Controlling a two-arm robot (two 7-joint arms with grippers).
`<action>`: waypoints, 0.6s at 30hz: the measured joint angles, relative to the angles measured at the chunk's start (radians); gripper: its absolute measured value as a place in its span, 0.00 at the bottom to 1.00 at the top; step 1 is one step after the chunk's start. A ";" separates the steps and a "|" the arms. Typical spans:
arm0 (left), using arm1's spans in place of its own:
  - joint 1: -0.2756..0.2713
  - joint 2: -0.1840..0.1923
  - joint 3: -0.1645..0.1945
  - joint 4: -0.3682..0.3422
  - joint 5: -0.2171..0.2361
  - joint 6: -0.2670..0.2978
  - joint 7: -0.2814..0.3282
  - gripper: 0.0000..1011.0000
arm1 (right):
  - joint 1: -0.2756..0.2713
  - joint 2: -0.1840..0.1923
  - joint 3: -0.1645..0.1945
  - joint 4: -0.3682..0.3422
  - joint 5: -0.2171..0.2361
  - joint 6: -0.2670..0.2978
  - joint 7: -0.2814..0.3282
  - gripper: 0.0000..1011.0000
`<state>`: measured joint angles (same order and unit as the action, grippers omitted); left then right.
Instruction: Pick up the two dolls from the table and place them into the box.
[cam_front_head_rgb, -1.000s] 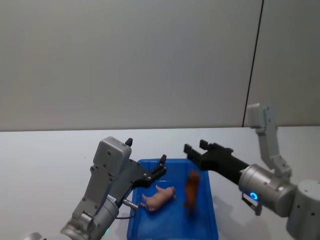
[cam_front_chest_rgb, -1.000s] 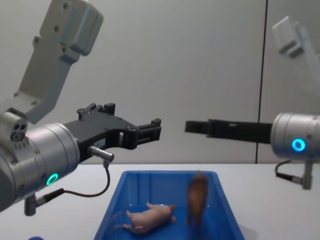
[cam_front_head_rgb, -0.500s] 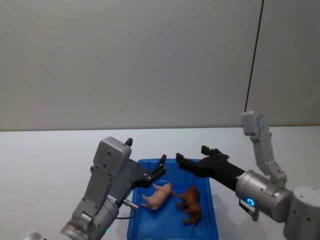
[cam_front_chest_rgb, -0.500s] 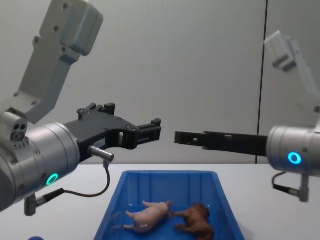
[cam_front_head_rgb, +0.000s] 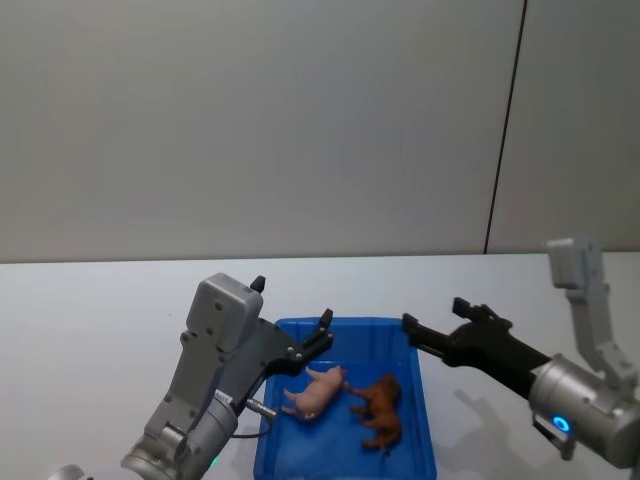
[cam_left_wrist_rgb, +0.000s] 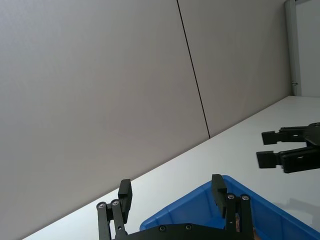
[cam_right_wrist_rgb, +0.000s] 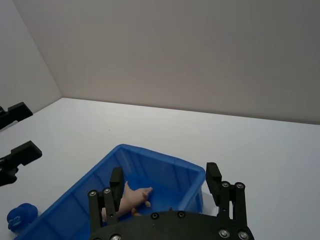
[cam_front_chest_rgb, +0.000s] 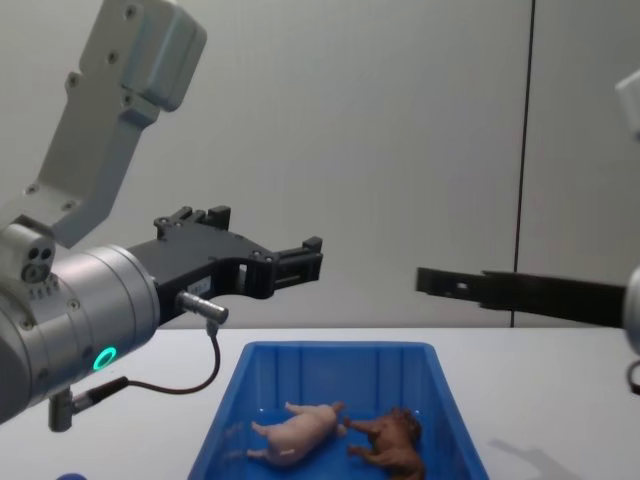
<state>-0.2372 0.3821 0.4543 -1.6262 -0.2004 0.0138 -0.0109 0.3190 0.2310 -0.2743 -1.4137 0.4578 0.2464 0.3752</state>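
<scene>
The left gripper (cam_left_wrist_rgb: 171, 192) and right gripper (cam_right_wrist_rgb: 165, 177) look matt black, while below the left one the blue box (cam_front_chest_rgb: 340, 365) is smooth glossy plastic, its pink pig (cam_front_chest_rgb: 295, 435) smooth and slightly shiny, the brown animal (cam_front_chest_rgb: 392, 440) moulded plastic, and the white table (cam_front_head_rgb: 100, 300) matt.

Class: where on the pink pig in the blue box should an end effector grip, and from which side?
Across the belly of the pig, from straight above: it lies on its side on the box floor, walls block sideways reach, and the brown animal crowds one end.
</scene>
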 joint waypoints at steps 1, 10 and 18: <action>0.000 0.000 0.000 0.000 0.000 0.000 0.000 0.99 | -0.004 0.005 0.002 -0.004 0.002 -0.002 0.001 0.99; 0.005 0.003 -0.002 -0.004 0.001 0.003 0.004 0.99 | -0.042 0.043 0.024 -0.041 0.015 -0.015 0.012 0.99; 0.034 0.027 -0.011 -0.034 -0.006 0.029 0.043 0.99 | -0.058 0.059 0.032 -0.057 0.020 -0.021 0.017 0.99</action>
<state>-0.2034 0.4094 0.4434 -1.6604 -0.2059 0.0431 0.0320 0.2612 0.2905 -0.2418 -1.4704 0.4779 0.2251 0.3924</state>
